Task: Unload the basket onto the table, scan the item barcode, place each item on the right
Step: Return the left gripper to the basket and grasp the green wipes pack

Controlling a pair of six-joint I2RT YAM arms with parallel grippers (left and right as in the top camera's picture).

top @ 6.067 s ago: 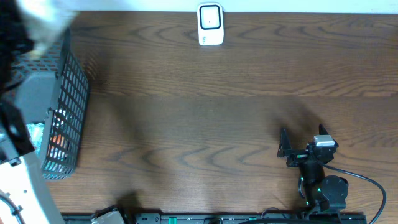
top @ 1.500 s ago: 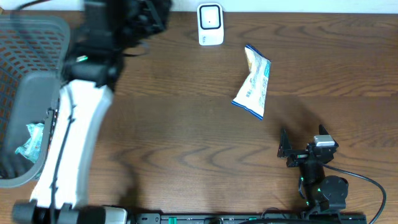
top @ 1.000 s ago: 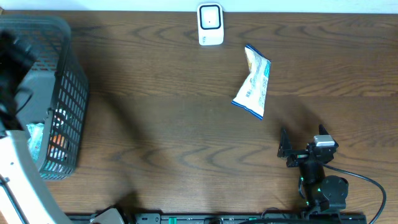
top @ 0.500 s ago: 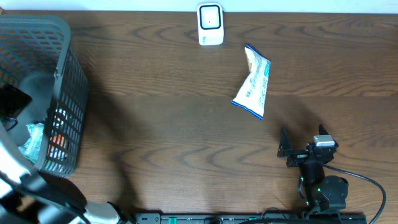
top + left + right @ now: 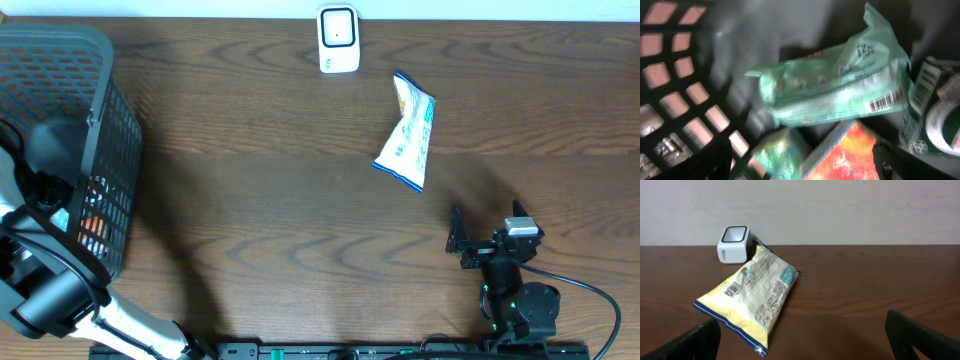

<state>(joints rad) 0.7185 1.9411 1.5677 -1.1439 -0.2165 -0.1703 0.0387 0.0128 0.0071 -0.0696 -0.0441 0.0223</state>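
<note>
Hovering — left tool (image 5: 807,161) apparently open, empty

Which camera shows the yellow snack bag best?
The right wrist view: the bag lies close and large, print and what looks like a barcode showing. Overhead shows it small from above, near the scanner. The left wrist view looks into the basket and misses it.

Blurry packets (image 5: 835,85) inside basket (image 5: 670,100)
</note>
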